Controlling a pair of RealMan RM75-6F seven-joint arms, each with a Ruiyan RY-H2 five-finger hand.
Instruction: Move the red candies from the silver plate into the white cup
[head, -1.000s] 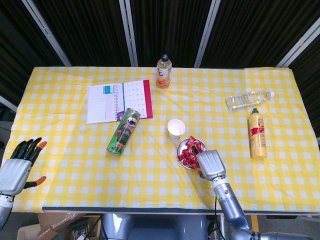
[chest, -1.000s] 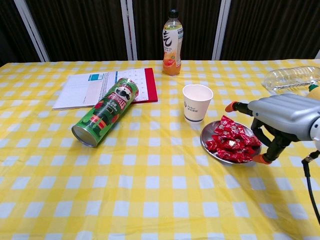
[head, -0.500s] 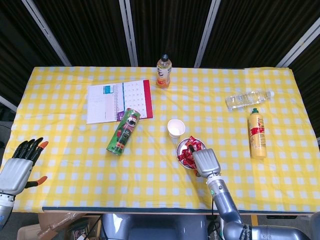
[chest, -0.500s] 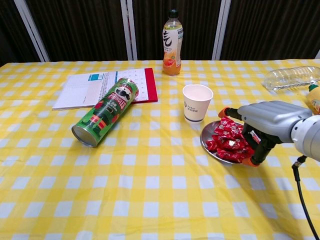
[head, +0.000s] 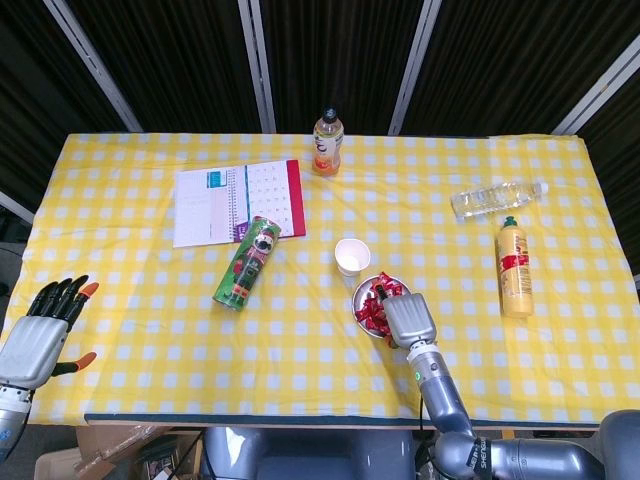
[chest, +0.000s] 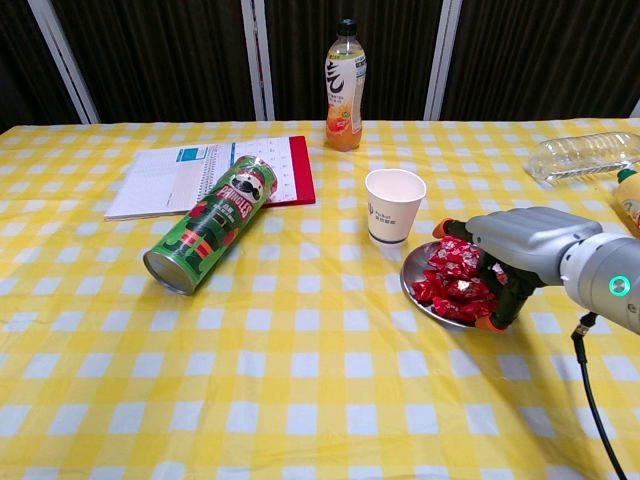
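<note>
— Many candies (chest: 455, 283) lay on the plate (chest: 412, 274) beside the cup (chest: 393, 205); was the right hand (chest: 512, 255) gripping?
— Couldn't tell. Left hand (head: 42, 330) hung released. A loose pinch risked spills.

A yellow-and-white checked surface (chest: 300, 400) holds a white cup (chest: 393, 205) just beside a silver plate (chest: 412, 275) heaped with red candies (chest: 455, 280). The right hand (chest: 510, 250) reaches over the plate from the right, fingers among the candies. A green Pringles can (chest: 210, 238) lies on its side near an open notebook (chest: 210, 175). An orange drink bottle (chest: 344, 85) stands behind.
</note>
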